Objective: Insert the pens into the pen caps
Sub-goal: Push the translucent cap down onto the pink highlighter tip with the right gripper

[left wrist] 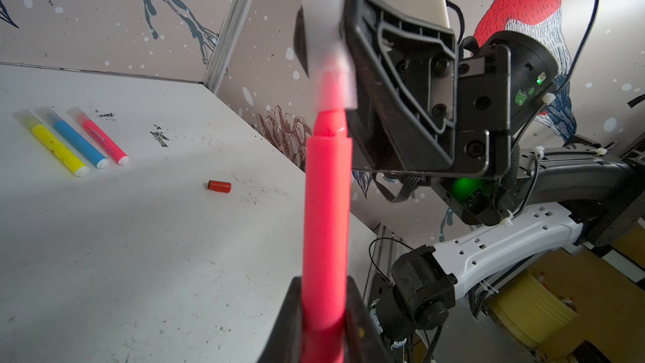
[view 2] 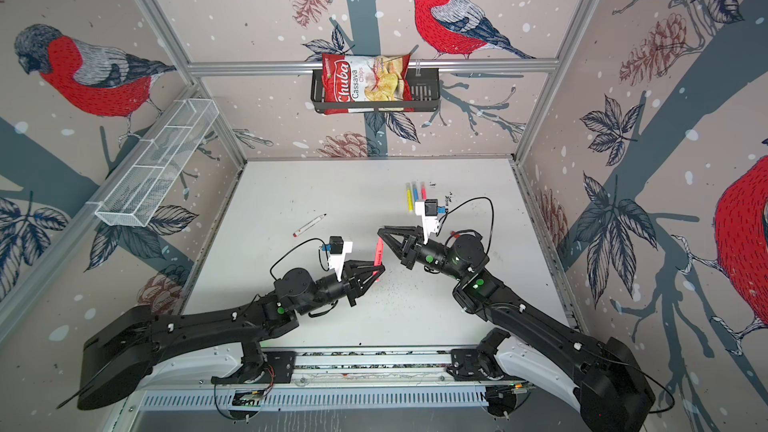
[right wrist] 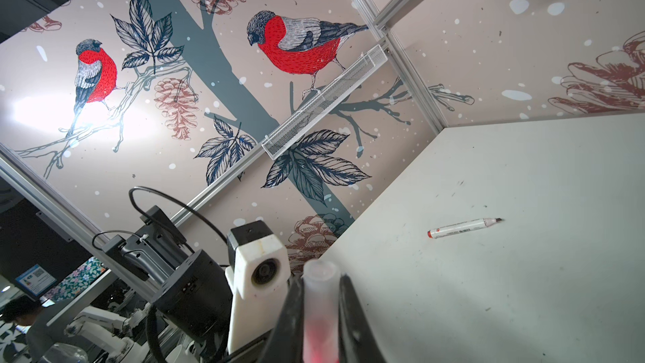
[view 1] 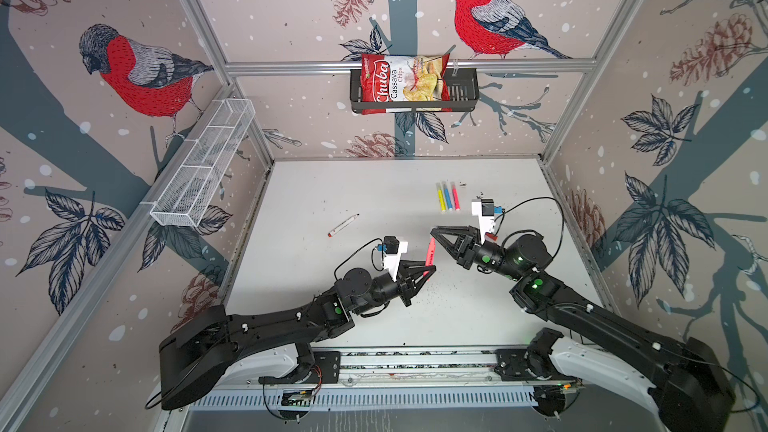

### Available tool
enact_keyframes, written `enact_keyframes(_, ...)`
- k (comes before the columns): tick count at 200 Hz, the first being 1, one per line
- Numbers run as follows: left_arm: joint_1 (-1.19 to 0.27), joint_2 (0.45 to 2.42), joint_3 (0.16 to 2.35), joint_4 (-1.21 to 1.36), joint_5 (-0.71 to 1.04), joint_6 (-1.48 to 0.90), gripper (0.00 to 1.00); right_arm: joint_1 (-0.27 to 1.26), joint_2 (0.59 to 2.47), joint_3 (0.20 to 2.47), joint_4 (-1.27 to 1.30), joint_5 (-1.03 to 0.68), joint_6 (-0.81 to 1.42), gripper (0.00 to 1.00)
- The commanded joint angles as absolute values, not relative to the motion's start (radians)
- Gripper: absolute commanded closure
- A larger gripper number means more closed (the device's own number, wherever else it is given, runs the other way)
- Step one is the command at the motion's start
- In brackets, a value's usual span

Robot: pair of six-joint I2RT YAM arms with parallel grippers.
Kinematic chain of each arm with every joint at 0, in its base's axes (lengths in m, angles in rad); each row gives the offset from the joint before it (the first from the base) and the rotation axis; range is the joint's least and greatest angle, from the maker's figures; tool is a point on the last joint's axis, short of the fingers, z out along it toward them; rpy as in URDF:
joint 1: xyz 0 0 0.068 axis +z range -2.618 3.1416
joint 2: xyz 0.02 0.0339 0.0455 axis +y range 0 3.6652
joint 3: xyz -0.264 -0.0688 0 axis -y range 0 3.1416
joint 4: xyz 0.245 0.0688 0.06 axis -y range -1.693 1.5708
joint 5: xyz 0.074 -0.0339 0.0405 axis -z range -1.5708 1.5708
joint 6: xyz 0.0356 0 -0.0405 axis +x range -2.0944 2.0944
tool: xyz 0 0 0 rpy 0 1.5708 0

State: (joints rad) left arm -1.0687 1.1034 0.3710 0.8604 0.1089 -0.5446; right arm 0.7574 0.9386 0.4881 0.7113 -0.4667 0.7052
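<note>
Clamped in the left gripper (view 1: 431, 270), the slim pink plastic marker (left wrist: 326, 204) points lengthwise into the short translucent whitish cap (left wrist: 326, 40) pinched by the right gripper (view 1: 434, 230), its tip just inside.

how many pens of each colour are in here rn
pink slim plastic markers: 2, one of them held in the left gripper
yellow slim plastic marker: 1
blue slim plastic marker: 1
white-barrelled red-ended marker: 1
total: 5

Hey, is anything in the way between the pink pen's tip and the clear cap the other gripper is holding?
Nothing visible is in the way. The pink pen, clamped in the left gripper, already has its tip inside the translucent cap held by the right gripper.
</note>
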Motion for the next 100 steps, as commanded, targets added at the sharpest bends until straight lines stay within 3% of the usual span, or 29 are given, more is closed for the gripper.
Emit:
enact_keyframes(1, -1.069, 1.100, 0.381, 0.935, 0.102, -0.551, 0.98, 0.775, 0.925, 0.473, 0.758, -0.469, 0.692, 0.87)
enact_keyframes(100, -1.069, 1.079, 0.352, 1.023, 0.104, -0.592, 0.98, 0.817, 0.925, 0.408, 0.803, -0.443, 0.687, 0.88)
